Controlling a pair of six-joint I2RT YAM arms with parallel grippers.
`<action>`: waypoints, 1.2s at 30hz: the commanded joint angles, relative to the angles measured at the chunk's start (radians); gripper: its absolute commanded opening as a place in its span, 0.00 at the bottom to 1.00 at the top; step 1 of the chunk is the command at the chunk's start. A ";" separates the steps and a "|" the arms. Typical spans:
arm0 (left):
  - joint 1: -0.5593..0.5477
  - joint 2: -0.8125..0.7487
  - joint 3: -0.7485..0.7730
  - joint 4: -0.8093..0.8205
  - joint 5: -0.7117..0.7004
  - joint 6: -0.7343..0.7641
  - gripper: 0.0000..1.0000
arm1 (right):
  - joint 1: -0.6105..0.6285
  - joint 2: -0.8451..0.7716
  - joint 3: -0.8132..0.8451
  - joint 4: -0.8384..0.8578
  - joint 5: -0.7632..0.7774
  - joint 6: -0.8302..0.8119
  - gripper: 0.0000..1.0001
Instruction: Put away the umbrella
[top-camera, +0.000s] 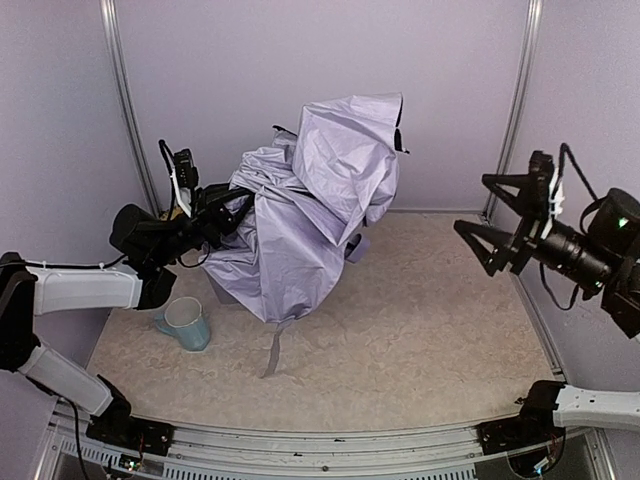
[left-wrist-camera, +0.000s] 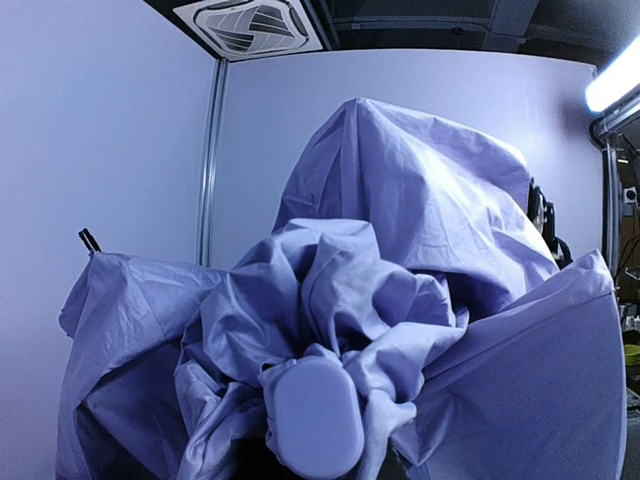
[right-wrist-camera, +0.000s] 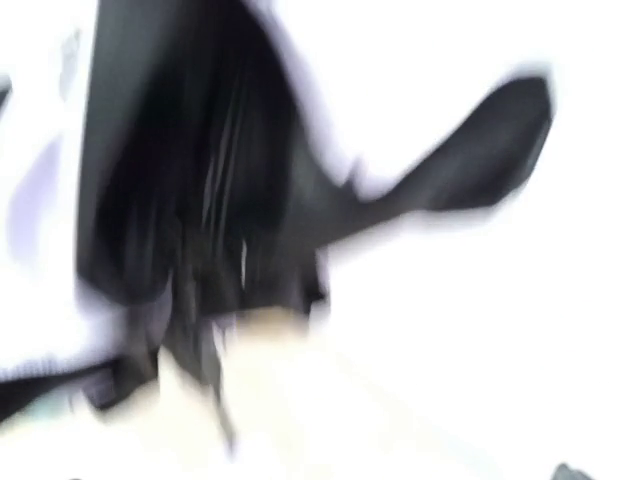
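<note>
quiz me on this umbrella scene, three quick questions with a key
1. True or false: the right hand is touching the umbrella.
2. The mug is: a) in the right hand, b) on the table by the left arm, c) atop the umbrella.
3. Which wrist view shows the umbrella's handle up close?
Key: 1 false, it hangs open, well apart; 2 b; 3 left wrist.

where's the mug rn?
Top view, left side of the table: the mug sits below the left arm, just left of the umbrella's hanging fabric.
</note>
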 joint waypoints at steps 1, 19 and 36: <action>-0.006 0.013 -0.001 0.156 0.065 -0.035 0.00 | -0.006 0.103 0.280 -0.139 -0.094 0.010 1.00; -0.181 0.071 -0.006 0.329 0.136 0.076 0.00 | 0.170 0.939 0.656 -0.184 -0.434 -0.133 1.00; -0.188 0.115 -0.044 0.407 0.090 0.100 0.00 | 0.218 0.956 0.593 -0.273 -0.483 -0.142 1.00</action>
